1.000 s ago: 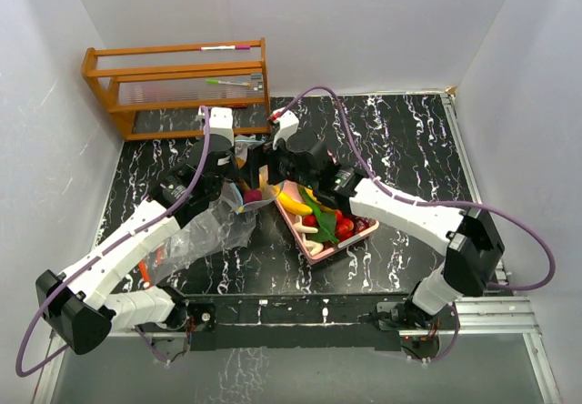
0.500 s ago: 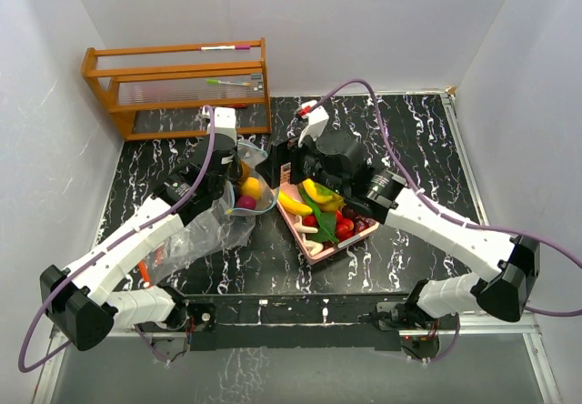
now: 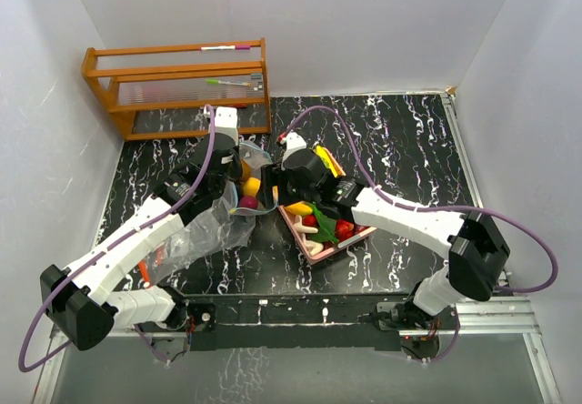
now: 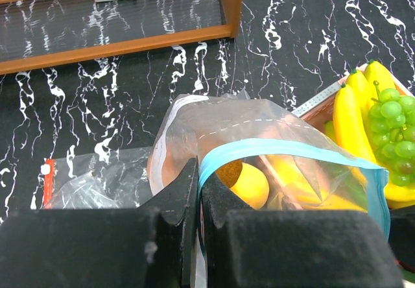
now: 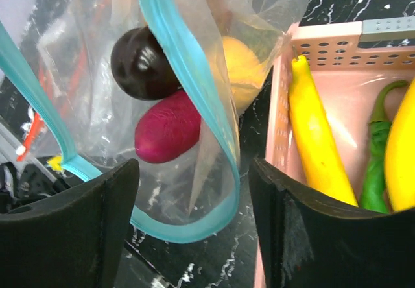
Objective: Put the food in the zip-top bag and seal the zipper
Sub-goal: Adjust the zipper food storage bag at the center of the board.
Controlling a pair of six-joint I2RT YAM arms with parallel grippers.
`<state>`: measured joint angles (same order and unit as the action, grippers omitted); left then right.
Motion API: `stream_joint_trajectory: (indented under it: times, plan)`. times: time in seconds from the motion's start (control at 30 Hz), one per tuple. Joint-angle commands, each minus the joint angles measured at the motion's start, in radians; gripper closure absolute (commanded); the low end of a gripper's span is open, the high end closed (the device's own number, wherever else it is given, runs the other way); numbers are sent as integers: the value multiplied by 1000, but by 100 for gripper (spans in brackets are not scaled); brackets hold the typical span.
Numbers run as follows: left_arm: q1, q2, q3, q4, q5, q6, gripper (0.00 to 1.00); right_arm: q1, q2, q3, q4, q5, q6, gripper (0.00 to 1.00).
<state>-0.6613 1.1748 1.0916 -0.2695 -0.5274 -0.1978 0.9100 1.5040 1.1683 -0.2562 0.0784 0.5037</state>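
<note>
Blue-rimmed zip-top bag (image 4: pixel 259 148) clenched in my left gripper (image 4: pixel 198 194). My right gripper (image 5: pixel 193 197) spread wide, straddling bag mouth; plum (image 5: pixel 139 64) inside, pink tray (image 5: pixel 280 106) just beside.

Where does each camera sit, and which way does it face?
Top external: fixed overhead at the table's near side, looking down; left gripper and right gripper show.
Left wrist: behind the left gripper, facing the wooden rack; shut fingers pinch the zip-top bag.
Right wrist: behind the right gripper, looking into the bag's mouth; open fingers at bottom.
Shared: both wrist views show the bag and pink tray.
</note>
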Motion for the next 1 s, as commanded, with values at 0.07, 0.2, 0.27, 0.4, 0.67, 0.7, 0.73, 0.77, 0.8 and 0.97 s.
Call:
stream_joint_trajectory:
  times: [0.07, 0.2, 0.27, 0.4, 0.67, 0.7, 0.73, 0.77, 0.8, 0.97]
  plan:
    - [3, -39, -22, 42, 50, -2, 100, 5, 14, 22, 129, 28, 47, 59]
    - [5, -62, -51, 54, 79, 0, 100, 5, 11, 33, 146, 75, 82, 90]
    - [5, -79, -66, 63, 90, -2, 100, 4, 9, 31, 155, 107, 112, 92]
    - [5, -120, -86, 74, 124, 3, 98, 1, 3, 39, 160, 174, 171, 92]
    - [5, -260, -82, 23, 189, 52, 19, -8, 7, 95, 142, 213, 207, 92]
    - [5, -280, -87, 19, 197, 65, 4, -10, 10, 101, 140, 212, 209, 92]
    - [6, -303, -91, 11, 206, 75, 3, -10, 14, 106, 138, 209, 214, 92]
    - [6, -328, -99, 6, 217, 84, 3, -12, 18, 110, 138, 205, 221, 92]
    - [6, -355, -110, -1, 231, 89, 3, -13, 21, 117, 138, 200, 227, 92]
    - [5, -496, -192, -37, 350, 36, 3, -16, 56, 172, 123, 190, 227, 92]
